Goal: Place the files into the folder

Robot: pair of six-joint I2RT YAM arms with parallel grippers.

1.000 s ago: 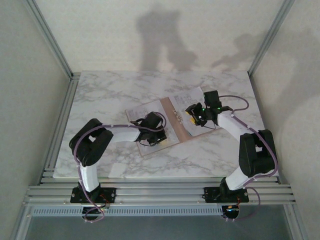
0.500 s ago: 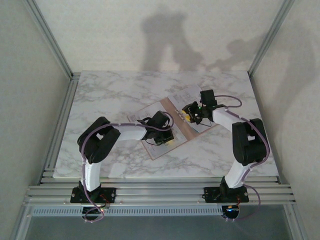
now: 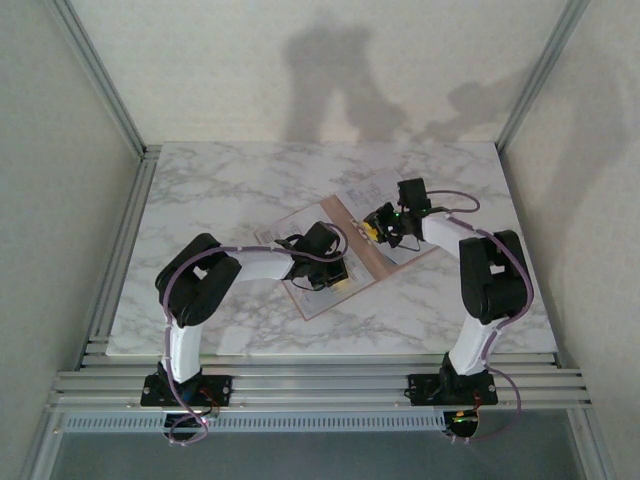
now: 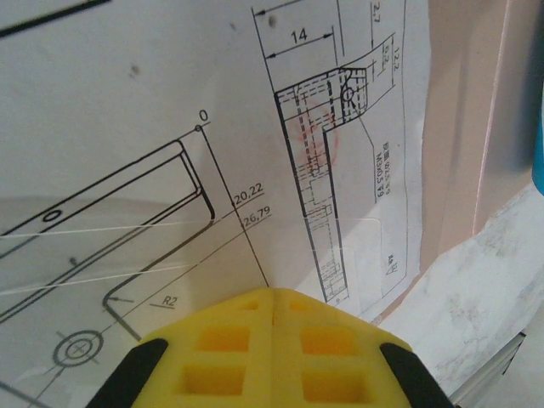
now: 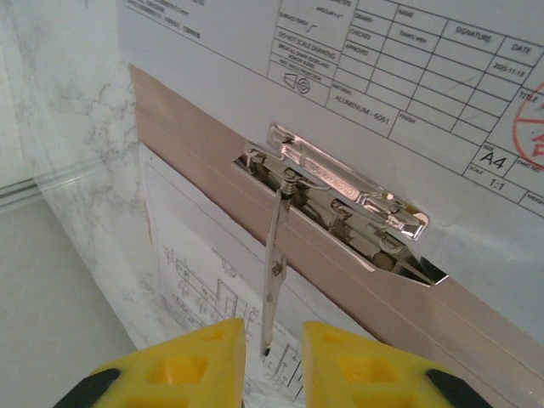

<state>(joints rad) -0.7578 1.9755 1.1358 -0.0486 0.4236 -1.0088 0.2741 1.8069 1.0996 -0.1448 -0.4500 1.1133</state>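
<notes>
The pinkish-brown folder (image 3: pixel 362 250) lies open mid-table, with printed white files (image 3: pixel 372 190) on its leaves. My left gripper (image 3: pixel 325 272) is shut, its yellow tips (image 4: pixel 274 293) pressed down on a drawing sheet (image 4: pixel 127 85) near the folder's edge (image 4: pixel 459 127). Over the spine (image 5: pixel 476 314) my right gripper (image 3: pixel 385 225) stands open. The raised lever (image 5: pixel 274 272) of the metal clip (image 5: pixel 340 191) has its tip between the right gripper's (image 5: pixel 274 336) fingers, and I see no contact. Sheets lie on both sides of the spine (image 5: pixel 255 42).
Marble table (image 3: pixel 220 190) with bare surface to the left and behind the folder. Aluminium frame posts (image 3: pixel 100 80) rise at the back corners, and a rail (image 3: pixel 300 385) runs along the near edge. Something blue (image 4: pixel 539 127) shows at the left wrist view's right border.
Over the last second the folder turned and slid slightly right under my left gripper. My right gripper moved left and lower over the spine. Almost nothing shifted in the last half second.
</notes>
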